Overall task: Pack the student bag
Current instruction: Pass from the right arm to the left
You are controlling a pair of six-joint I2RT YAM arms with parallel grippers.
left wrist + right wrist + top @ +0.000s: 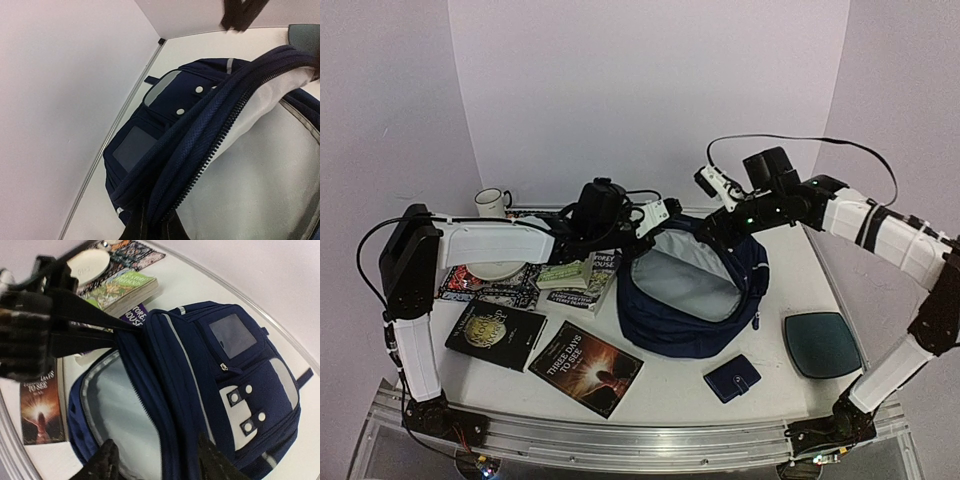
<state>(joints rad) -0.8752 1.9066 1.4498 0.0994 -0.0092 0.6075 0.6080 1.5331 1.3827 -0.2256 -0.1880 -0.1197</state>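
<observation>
The backpack (690, 300) lies mid-surface (670, 400), its mouth gaping upward and the grey lining showing. The left gripper (150, 231) is clenched on the backpack's zip rim at its left side. The right gripper (155, 442) is released, its fingers straddling the opposite rim without pinching. Best, I judge, to hold the left pinch high and taut, lift the right gripper straight off the fabric, then fetch a book (586, 368) from left of the backpack.

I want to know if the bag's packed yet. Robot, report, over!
Left gripper shut on bag rim. Right gripper open, astride the rim. Bag unzipped, mouth wide. Books and wallet lie outside it.
</observation>
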